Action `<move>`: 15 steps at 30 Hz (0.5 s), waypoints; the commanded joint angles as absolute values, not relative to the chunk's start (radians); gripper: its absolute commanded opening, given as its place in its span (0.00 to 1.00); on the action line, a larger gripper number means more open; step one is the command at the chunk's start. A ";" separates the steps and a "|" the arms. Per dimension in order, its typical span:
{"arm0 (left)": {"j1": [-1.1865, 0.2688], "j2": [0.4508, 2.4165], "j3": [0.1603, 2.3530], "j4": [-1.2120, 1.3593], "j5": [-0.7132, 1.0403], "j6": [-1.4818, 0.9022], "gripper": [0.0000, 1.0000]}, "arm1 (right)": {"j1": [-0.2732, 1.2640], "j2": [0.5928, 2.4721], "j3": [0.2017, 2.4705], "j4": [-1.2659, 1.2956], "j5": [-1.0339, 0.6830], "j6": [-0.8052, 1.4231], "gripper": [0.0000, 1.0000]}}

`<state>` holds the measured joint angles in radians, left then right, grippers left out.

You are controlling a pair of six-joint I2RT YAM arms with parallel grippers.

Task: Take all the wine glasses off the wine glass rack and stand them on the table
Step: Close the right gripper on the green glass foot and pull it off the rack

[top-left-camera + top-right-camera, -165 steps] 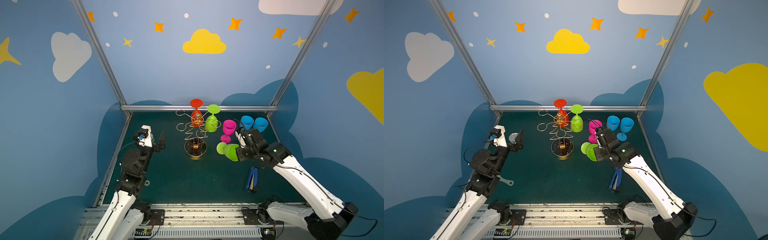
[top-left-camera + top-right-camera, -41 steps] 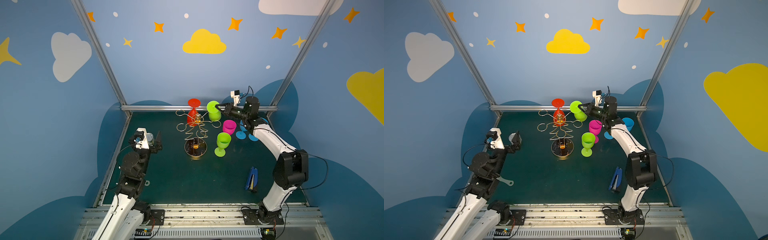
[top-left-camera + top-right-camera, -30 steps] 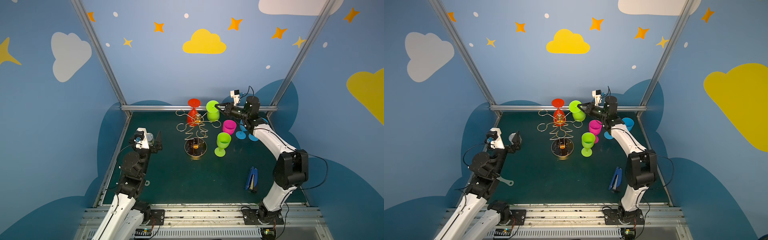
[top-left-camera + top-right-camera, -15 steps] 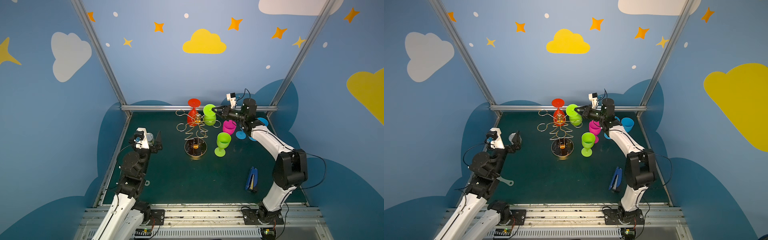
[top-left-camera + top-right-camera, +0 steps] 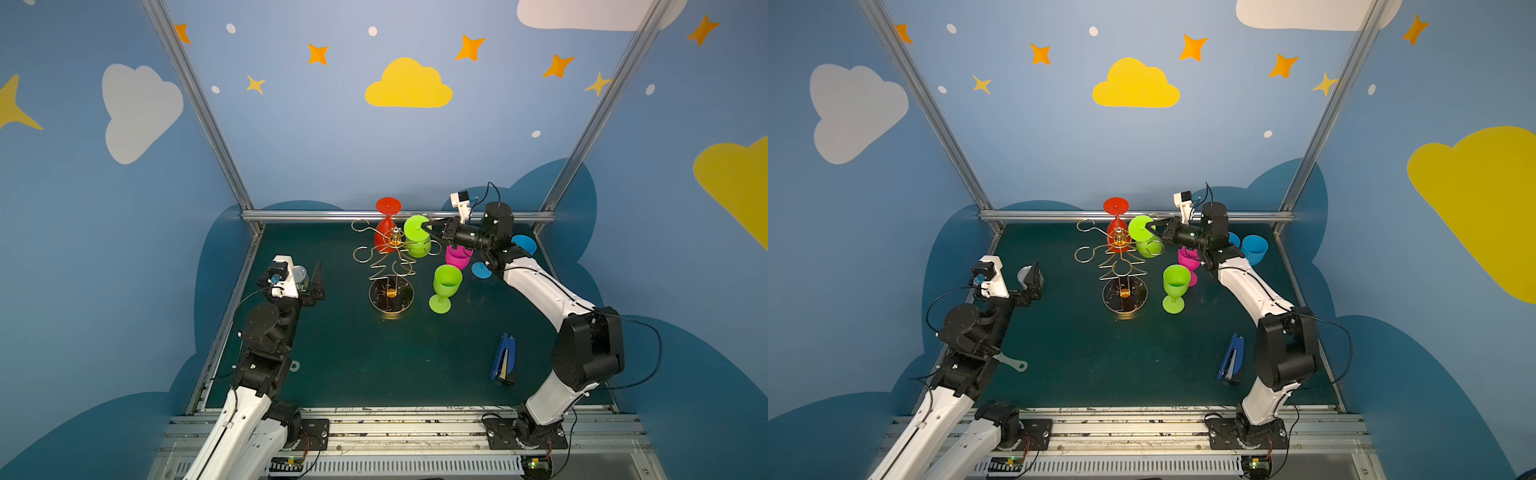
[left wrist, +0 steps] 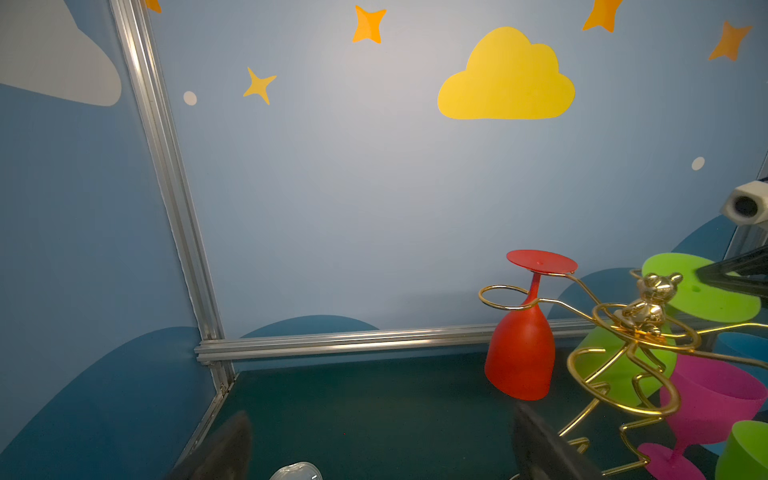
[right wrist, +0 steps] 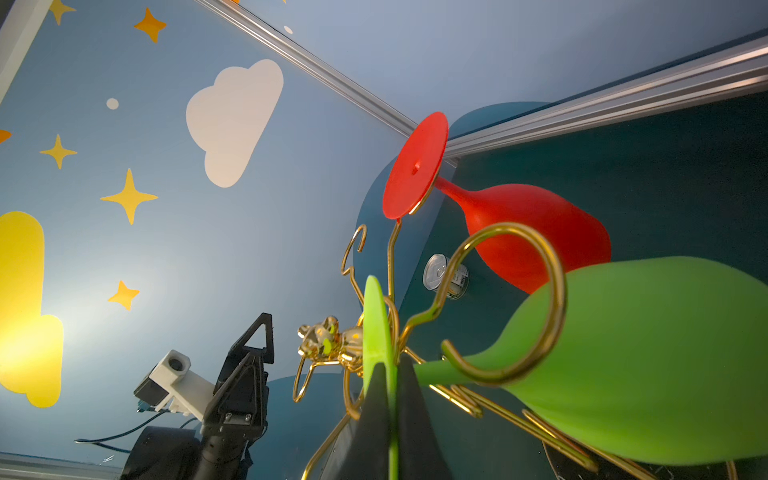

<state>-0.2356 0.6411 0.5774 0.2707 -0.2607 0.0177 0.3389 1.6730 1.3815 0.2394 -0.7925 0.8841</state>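
Over the last second the right gripper [image 5: 427, 227], jaws clamped on the foot of the green wine glass [image 7: 644, 361], has drawn that foot in toward the central post of the wine glass rack [image 5: 384, 297], tipping the glass. Its stem still sits inside one of the rack's curled loops, so it is not free yet. The left gripper [image 5: 308, 276] idles well left of the rack, jaws apart.
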 commanded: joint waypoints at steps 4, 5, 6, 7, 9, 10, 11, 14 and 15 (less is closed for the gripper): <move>-0.230 0.629 0.572 0.287 -0.256 0.010 0.96 | 0.318 1.579 1.340 0.240 -0.755 0.847 0.00; -0.230 0.627 0.572 0.287 -0.255 0.009 0.96 | 0.315 1.572 1.331 0.238 -0.753 0.847 0.00; -0.230 0.626 0.572 0.287 -0.255 0.010 0.96 | 0.310 1.562 1.324 0.237 -0.752 0.846 0.00; -0.229 0.625 0.572 0.287 -0.256 0.009 0.96 | 0.306 1.554 1.315 0.235 -0.751 0.844 0.00; -0.229 0.624 0.574 0.288 -0.253 0.005 0.96 | 0.295 1.529 1.295 0.231 -0.745 0.837 0.00; -0.230 0.622 0.577 0.287 -0.251 0.002 0.96 | 0.291 1.517 1.286 0.228 -0.741 0.834 0.00; -0.228 0.618 0.580 0.285 -0.247 -0.002 0.96 | 0.283 1.504 1.276 0.223 -0.739 0.829 0.00; -0.227 0.601 0.581 0.288 -0.236 -0.011 0.96 | 0.262 1.448 1.248 0.199 -0.729 0.812 0.00; -0.227 0.595 0.582 0.287 -0.235 -0.014 0.96 | 0.257 1.420 1.236 0.187 -0.719 0.801 0.00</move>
